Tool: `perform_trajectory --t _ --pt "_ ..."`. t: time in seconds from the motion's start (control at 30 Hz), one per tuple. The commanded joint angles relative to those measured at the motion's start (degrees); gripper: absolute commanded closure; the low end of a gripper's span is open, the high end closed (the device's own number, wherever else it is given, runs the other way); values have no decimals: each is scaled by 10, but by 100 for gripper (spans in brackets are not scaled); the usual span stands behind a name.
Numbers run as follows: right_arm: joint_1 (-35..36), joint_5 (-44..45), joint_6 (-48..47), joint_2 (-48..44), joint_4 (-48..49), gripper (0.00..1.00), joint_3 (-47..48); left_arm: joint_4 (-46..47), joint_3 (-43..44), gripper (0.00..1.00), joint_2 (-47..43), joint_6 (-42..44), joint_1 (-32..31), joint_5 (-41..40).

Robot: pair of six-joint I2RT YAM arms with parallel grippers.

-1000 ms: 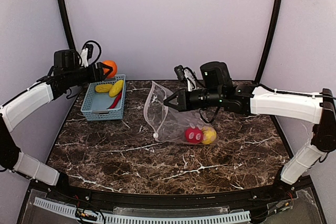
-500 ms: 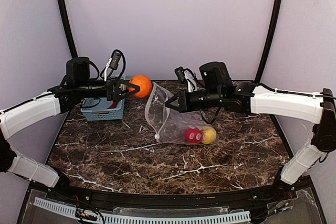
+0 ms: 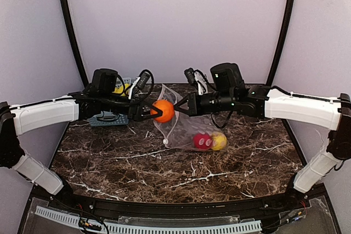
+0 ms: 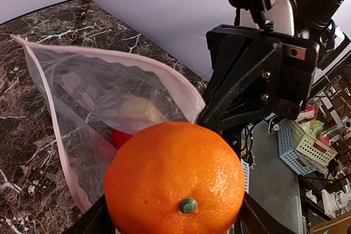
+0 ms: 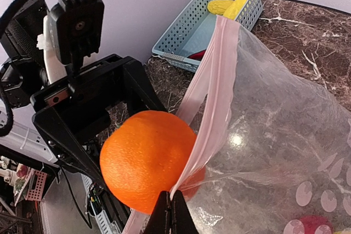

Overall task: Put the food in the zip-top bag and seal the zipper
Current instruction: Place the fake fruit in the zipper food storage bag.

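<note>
Your left pincer (image 3: 160, 111) is spread wide around the round orange toy ball (image 3: 163, 111), one finger on each side. It holds the ball off the dark marbled surface (image 3: 164, 179), right at the mouth of the clear plastic zip-top bag printed with white ovals (image 3: 184, 129), which sits mid-surface toward the far edge. Your right pincer (image 3: 178, 106) is pinched fully together on the pale pink zipper strip (image 5: 215, 80) of the upper lip. It lifts that lip so the mouth gapes toward the left edge while the lower lip trails down to the surface. I judge this is why the ball comes in sideways rather than from above. The ball sits against the raised strip, and I cannot tell whether it has crossed the lip. A round red toy piece (image 3: 202, 141) and a yellow toy piece (image 3: 218, 141) lie deep in the bag, clear of the opening. The blue-grey slatted plastic basket (image 5: 186, 31) at the far left corner holds more yellow pieces (image 5: 225, 6) and a long red chili (image 5: 198, 55), so loading looks unfinished and the zipper is unsealed.
</note>
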Motion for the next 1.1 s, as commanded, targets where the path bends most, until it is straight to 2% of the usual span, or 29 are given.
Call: perform_trajectory --t 0.0,0.1,0.23,0.53,0.87,1.07 --pt "7 -4 -7 -18 15 100 16 -86 34 35 9 49 -14 -72" --pt "7 -6 -10 -18 15 100 18 -132 50 35 21 64 -18 -123" --pt "8 -9 -12 -14 15 100 21 -169 71 35 35 81 -31 -151" --pt "9 -8 -10 -10 18 100 25 -245 117 34 67 141 -102 -209" --pt "11 -5 -9 -14 19 100 20 -260 126 18 72 168 -125 -210" --pt "11 -3 -10 -17 19 100 18 -257 126 13 68 166 -125 -204"
